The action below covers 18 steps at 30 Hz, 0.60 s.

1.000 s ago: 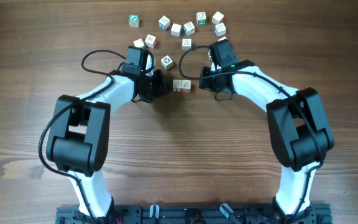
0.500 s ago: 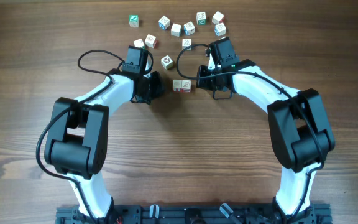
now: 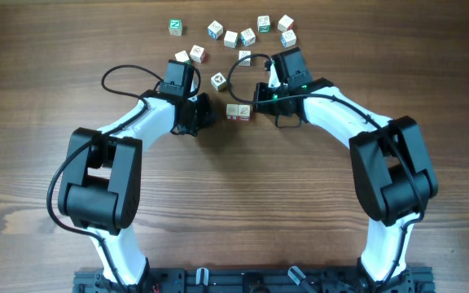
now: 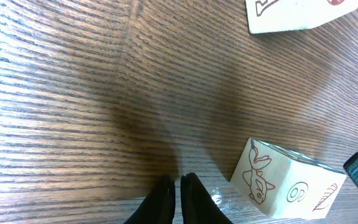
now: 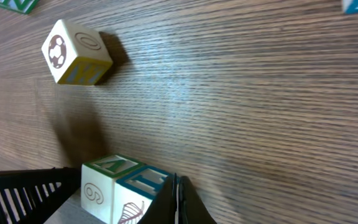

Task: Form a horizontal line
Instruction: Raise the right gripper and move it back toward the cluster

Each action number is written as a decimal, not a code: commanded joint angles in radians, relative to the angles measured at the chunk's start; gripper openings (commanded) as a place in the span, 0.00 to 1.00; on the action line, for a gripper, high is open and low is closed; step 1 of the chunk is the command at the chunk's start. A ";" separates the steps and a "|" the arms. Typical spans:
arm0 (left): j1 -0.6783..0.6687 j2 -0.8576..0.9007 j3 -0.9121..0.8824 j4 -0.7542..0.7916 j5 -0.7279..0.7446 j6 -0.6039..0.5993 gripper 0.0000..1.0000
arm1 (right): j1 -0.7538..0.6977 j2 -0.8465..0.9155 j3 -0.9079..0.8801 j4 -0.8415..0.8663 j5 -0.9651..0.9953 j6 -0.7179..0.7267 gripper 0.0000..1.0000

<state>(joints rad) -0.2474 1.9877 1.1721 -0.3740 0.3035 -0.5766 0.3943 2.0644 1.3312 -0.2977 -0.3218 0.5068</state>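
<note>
The horizontal line (image 3: 237, 111) is a short row of two white cubes touching side by side at mid table. In the right wrist view it (image 5: 114, 186) shows a green letter and a blue letter on its back side. My right gripper (image 5: 176, 193) is shut and empty, its tips against the blue-letter cube at the row's right end; it also shows in the overhead view (image 3: 258, 103). My left gripper (image 3: 205, 115) is shut and empty, a little left of the row. In the left wrist view its tips (image 4: 178, 186) rest on the wood, apart from the end cube (image 4: 284, 183).
Several loose white cubes (image 3: 247, 36) lie scattered at the back of the table. One loose cube (image 3: 218, 80) sits just behind the row; it shows in the right wrist view (image 5: 76, 53). Two more cubes (image 3: 190, 55) lie behind my left gripper.
My right gripper has moved left and slightly back, up to the row's right end. My left gripper drew back a little to the left, then stayed still. The row has not moved.
</note>
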 commanded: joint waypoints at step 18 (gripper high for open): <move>0.003 0.062 -0.045 -0.062 -0.149 0.016 0.31 | -0.055 -0.060 0.111 0.067 0.230 -0.189 0.24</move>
<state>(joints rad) -0.2497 1.9781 1.1805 -0.3916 0.2810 -0.5732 0.3531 2.0506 1.3987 -0.2584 -0.1947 0.3794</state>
